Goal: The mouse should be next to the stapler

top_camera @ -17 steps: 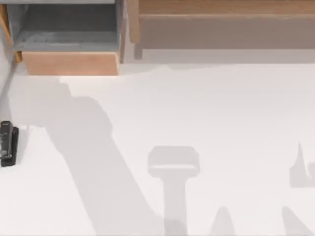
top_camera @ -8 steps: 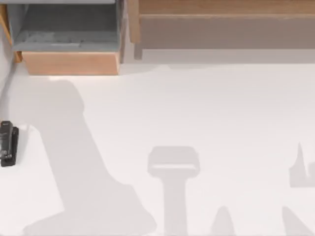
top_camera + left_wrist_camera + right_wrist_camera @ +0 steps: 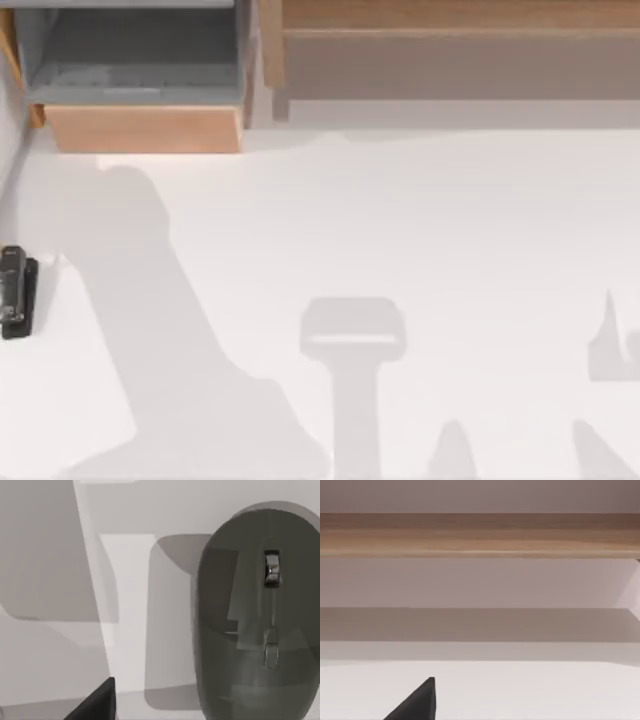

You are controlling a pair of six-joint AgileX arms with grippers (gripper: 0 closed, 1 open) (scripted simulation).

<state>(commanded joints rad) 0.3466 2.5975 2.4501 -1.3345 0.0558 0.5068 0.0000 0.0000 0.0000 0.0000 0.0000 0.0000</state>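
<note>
Arm shadow has shifted slightly; stapler [image 3: 17, 292] unmoved; mouse [image 3: 257, 615] below left pincer, state unclear.

The left arm is holding its wrist close above the table [image 3: 45, 670], aiming nearly straight down, so the left gripper [image 3: 95, 706] is hanging low over the surface; 1 black wedge of it is poking into the left wrist view's edge, too little to judge how its jaws are standing. The right arm is keeping its wrist low and roughly level, pointing across the table toward the far side, with the right gripper [image 3: 415, 702] showing as 1 similar black wedge in the right wrist view. It is probably parked, though that is hard to confirm.
</note>
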